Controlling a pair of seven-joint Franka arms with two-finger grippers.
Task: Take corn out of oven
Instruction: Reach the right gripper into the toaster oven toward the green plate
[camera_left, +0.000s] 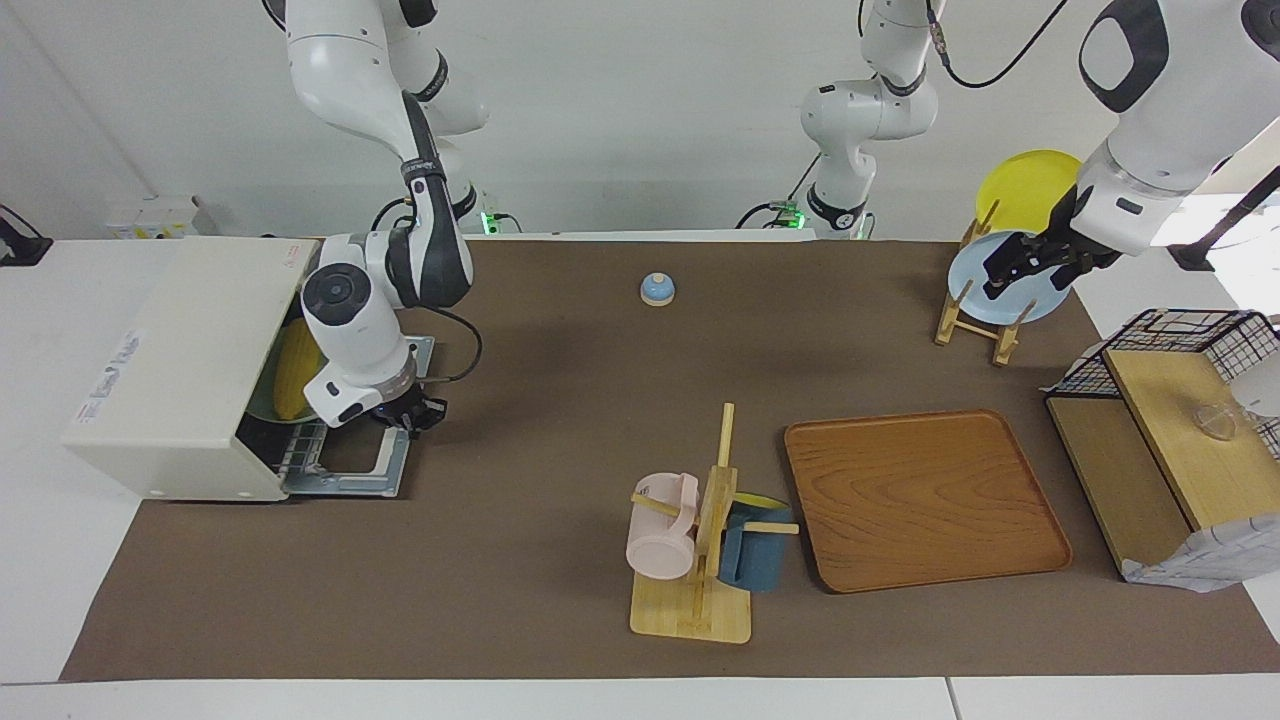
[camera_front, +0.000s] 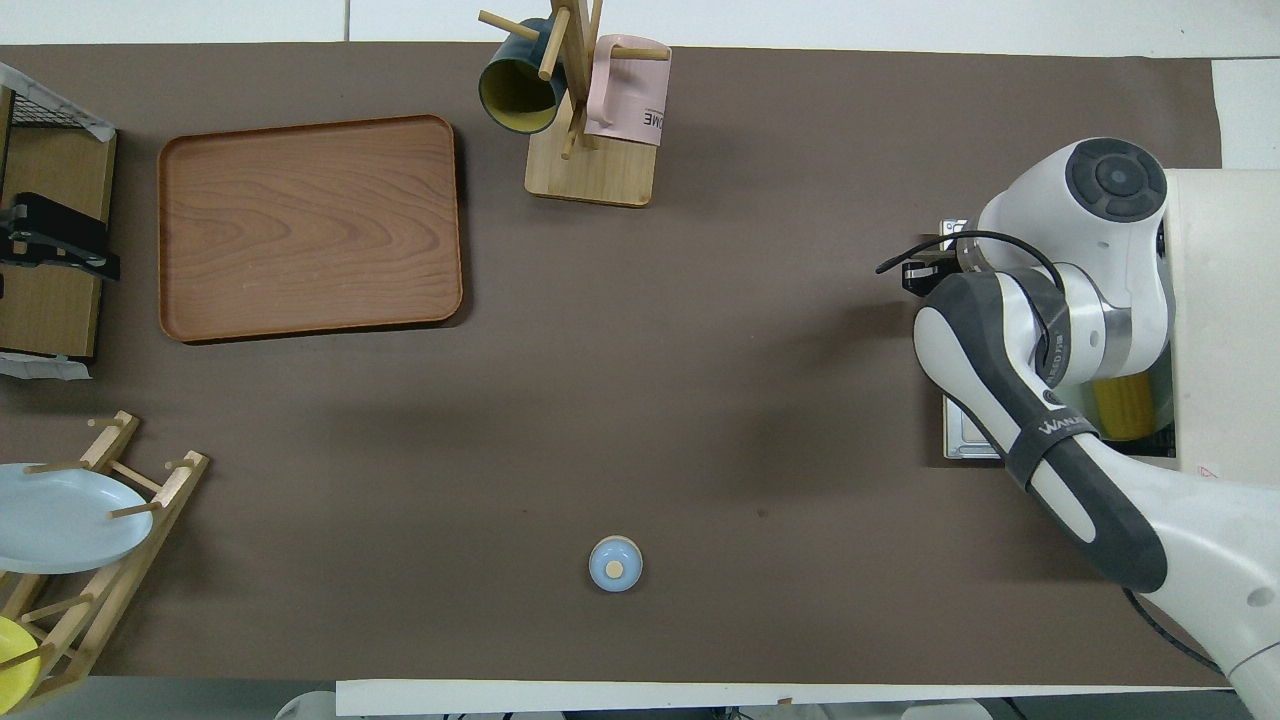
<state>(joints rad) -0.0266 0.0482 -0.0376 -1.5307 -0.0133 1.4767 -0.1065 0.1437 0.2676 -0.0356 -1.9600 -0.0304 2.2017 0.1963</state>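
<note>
The cream-white oven (camera_left: 180, 350) stands at the right arm's end of the table, with its door (camera_left: 350, 470) folded down flat. The yellow corn (camera_left: 297, 370) lies inside on a greyish dish, and it also shows in the overhead view (camera_front: 1125, 405) at the oven (camera_front: 1225, 320) mouth. My right gripper (camera_left: 335, 405) is over the outer edge of the open oven door; its fingertips are hidden by the hand. My left gripper (camera_left: 1020, 265) waits in the air over the wooden shelf, and it also shows in the overhead view (camera_front: 55, 240).
A wooden tray (camera_left: 920, 500) and a mug tree (camera_left: 700, 540) with a pink and a blue mug stand mid-table. A small blue bell (camera_left: 657, 289) sits nearer the robots. A plate rack holds a blue plate (camera_left: 975, 275) and a yellow plate (camera_left: 1025, 185). A black wire basket (camera_left: 1170, 340) is on a wooden shelf.
</note>
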